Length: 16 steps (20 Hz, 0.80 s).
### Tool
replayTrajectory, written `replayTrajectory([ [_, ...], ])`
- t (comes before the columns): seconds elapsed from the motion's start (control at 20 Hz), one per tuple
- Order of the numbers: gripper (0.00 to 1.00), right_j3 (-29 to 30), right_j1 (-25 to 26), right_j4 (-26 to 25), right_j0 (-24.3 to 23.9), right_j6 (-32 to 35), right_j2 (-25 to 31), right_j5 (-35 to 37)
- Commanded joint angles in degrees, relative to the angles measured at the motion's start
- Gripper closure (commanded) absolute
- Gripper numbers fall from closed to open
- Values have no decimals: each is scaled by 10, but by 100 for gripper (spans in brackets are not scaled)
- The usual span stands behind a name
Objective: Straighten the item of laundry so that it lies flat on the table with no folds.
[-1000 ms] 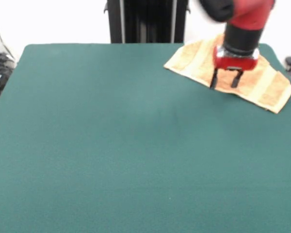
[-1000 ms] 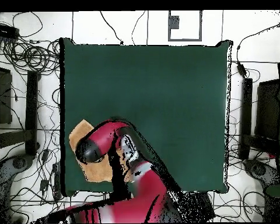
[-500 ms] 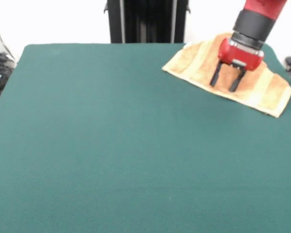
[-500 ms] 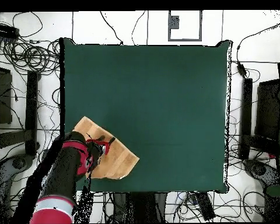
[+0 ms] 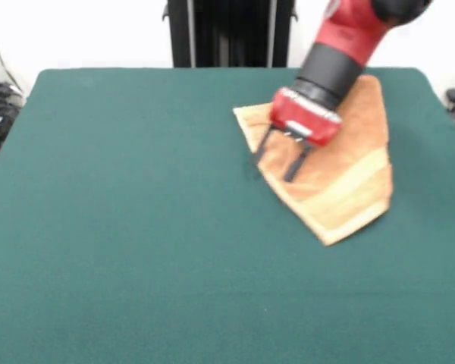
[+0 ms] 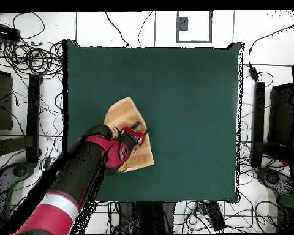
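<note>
While your tool (image 5: 277,161) hangs released, prongs spread, at the towel's (image 5: 341,171) edge, it lies rumpled on the desk (image 5: 136,227).

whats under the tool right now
The orange towel lies under the tool, on the green table. The arm covers part of the towel, so folds there cannot be seen.

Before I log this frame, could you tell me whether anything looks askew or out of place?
The orange-tan terry towel lies skewed, its edges at an angle to those of the dark green table, with a corner pointing toward the camera in the front view. The red claw is open over its edge. Nothing looks spilled or damaged.
</note>
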Motion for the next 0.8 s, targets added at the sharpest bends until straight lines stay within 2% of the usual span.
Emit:
replayTrajectory([
  [0.05,0,-64,100,8,-13,210,-95,-75],
  [0.4,0,-66,94,46,-32,142,-106,-113],
  [0.8,0,-71,125,88,-25,127,-147,-165],
])
